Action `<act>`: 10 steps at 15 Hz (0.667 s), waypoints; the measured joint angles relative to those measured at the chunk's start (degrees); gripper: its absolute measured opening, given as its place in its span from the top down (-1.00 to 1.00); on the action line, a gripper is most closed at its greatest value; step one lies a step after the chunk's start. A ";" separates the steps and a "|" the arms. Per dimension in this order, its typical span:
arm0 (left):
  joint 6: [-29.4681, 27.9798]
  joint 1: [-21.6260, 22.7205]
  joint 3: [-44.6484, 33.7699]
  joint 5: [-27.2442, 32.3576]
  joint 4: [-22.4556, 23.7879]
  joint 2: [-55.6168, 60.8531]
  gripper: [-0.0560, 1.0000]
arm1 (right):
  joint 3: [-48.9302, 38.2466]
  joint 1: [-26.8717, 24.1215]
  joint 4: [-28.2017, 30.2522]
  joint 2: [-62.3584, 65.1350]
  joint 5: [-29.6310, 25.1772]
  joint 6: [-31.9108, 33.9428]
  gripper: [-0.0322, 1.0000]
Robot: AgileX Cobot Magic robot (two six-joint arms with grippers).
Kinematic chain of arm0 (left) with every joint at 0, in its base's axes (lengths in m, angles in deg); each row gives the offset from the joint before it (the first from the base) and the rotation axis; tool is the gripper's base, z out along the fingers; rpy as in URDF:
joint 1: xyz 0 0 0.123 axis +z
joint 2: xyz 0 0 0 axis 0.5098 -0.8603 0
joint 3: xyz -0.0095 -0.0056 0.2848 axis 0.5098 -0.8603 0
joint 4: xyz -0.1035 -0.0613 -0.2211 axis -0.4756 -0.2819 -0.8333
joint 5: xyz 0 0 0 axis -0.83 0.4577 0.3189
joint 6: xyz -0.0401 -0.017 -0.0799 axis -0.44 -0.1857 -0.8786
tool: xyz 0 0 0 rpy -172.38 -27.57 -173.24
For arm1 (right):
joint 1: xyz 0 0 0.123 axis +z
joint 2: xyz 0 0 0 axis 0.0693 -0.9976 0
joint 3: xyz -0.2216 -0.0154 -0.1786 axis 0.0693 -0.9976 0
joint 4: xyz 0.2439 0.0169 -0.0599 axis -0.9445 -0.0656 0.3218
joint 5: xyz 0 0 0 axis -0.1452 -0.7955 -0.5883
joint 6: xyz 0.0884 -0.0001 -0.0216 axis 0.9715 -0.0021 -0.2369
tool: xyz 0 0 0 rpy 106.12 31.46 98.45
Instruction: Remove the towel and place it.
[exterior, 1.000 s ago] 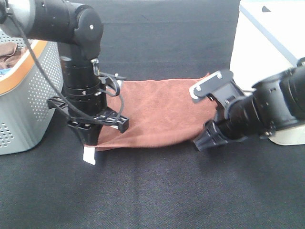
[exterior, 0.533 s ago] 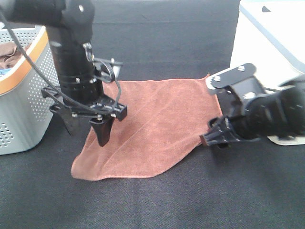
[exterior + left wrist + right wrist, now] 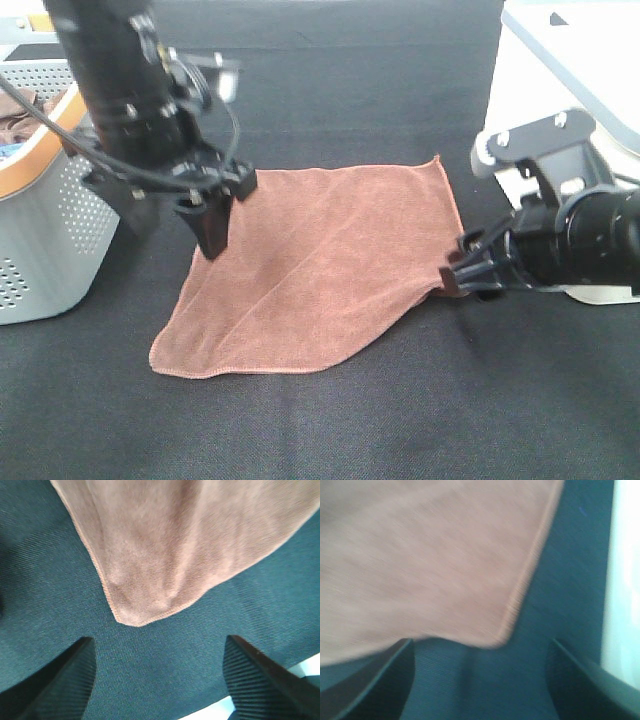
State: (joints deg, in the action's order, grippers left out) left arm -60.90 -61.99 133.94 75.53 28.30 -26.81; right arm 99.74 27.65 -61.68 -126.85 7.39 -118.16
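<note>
With the towel [image 3: 310,270] lying spread on the dark table [image 3: 400,420] beside the basket [image 3: 40,250], and the left gripper [image 3: 172,225] and right gripper [image 3: 462,272] both wide open and empty (corners free), lift each straight up so no finger snags it.

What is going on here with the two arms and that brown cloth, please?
The rust-brown towel lies spread out on the black table, beside the grey basket. Both grippers are open and hold nothing: the left gripper hangs above the towel's left side, the right gripper sits low by its right corner.
</note>
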 joint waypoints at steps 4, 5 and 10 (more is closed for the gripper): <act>0.11 0.00 0.00 0.06 0.00 5.96 -0.40 | 0.17 0.00 0.00 3.15 -28.42 6.13 -0.41; 0.23 0.00 0.00 0.06 0.00 7.33 -0.40 | 0.17 0.00 2.58 3.15 -34.32 11.00 -0.41; 0.29 0.00 -0.11 0.23 0.06 15.53 -0.40 | 3.78 0.00 54.66 4.07 -45.95 64.23 -0.41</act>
State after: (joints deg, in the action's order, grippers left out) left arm -60.62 -61.99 133.83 75.76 28.35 -11.28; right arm 103.52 27.65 -7.02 -122.78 -38.56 -53.93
